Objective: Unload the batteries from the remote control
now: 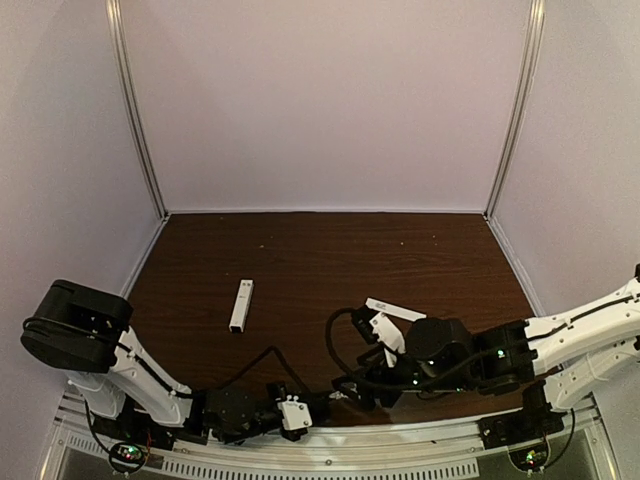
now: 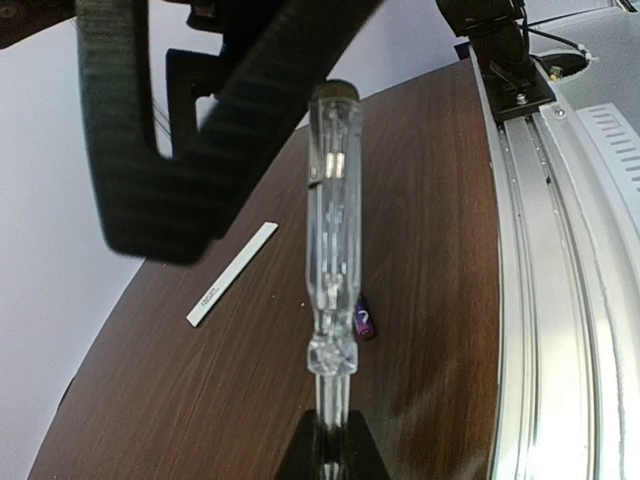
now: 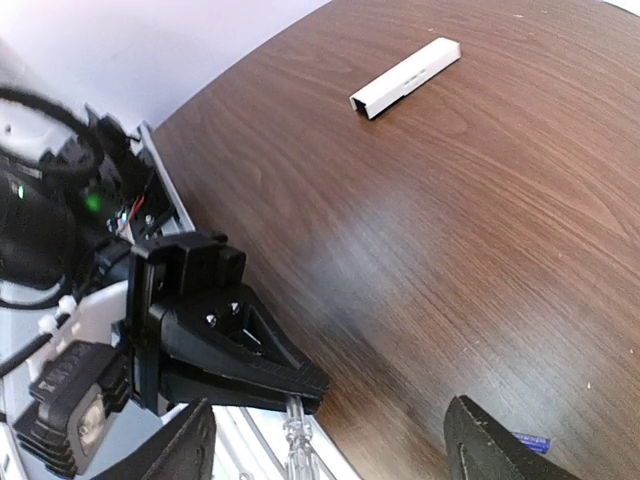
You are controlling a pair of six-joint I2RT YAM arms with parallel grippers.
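Near the front edge of the dark wooden tabletop [image 1: 400, 260], the left hand [image 2: 325, 452] was clamped on a clear-handled screwdriver [image 2: 330, 230]. The right hand [image 3: 340, 450] gaped wide, holding nothing. A tiny purple-blue battery [image 2: 364, 322] lay nearby, and the slim white rectangular remote control [image 1: 241, 305] lay well apart.

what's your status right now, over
Left end effector shut on clear plastic-handled screwdriver. Right end effector open, empty. Slim white rectangular plastic remote control lying free. One small purple-blue cylindrical battery already out.
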